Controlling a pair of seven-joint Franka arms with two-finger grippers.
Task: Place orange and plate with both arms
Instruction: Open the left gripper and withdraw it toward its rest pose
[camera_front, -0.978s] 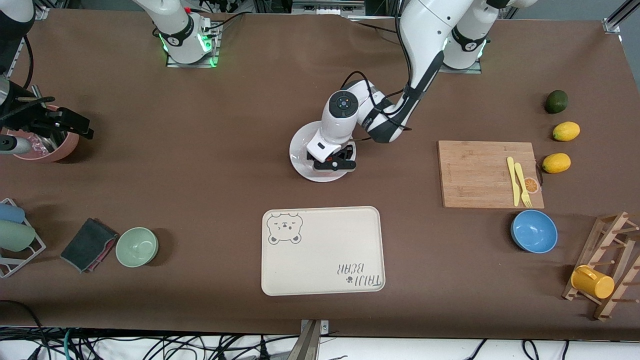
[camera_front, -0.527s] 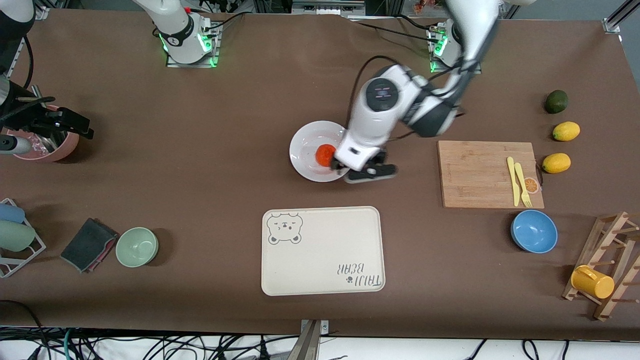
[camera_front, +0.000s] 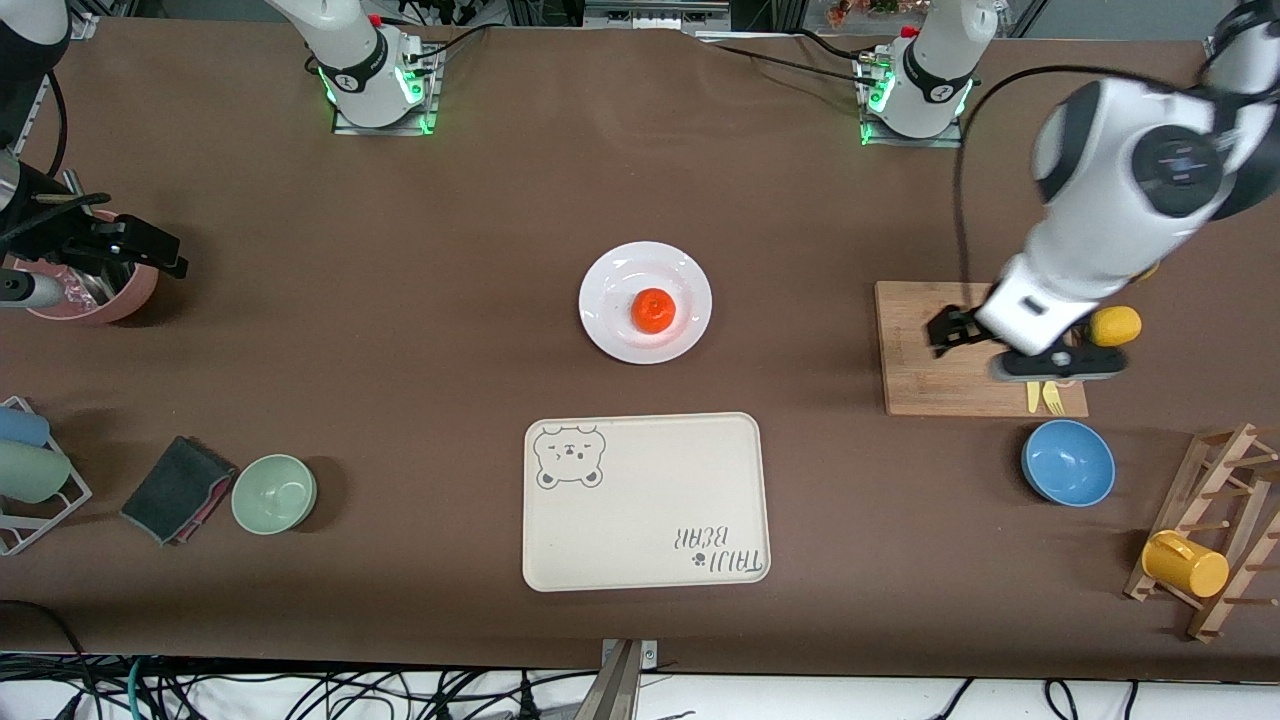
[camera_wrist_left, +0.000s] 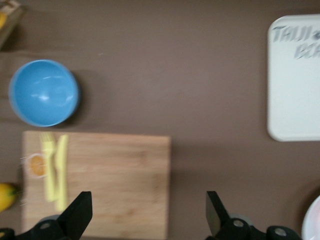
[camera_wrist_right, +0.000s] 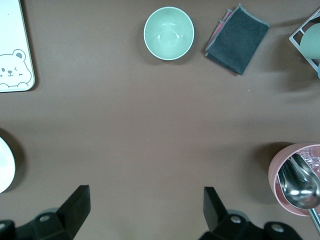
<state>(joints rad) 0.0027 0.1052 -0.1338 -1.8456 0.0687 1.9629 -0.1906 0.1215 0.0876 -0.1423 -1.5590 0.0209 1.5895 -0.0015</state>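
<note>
Sitting empty nearest the camera, the bear-print tray (camera_front: 646, 502) gives way to the plate (camera_front: 612, 335) holding the orange (camera_front: 654, 310), while the left gripper (camera_front: 1010, 345) over the cutting board (camera_front: 930, 350) and the right gripper (camera_wrist_right: 142, 212) beside the pink cup (camera_wrist_right: 295, 175) of spoons show jaws wide, empty.

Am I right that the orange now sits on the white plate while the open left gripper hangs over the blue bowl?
Not quite: the front view shows the open left gripper over the wooden cutting board, not the blue bowl. The orange does sit on the plate.
</note>
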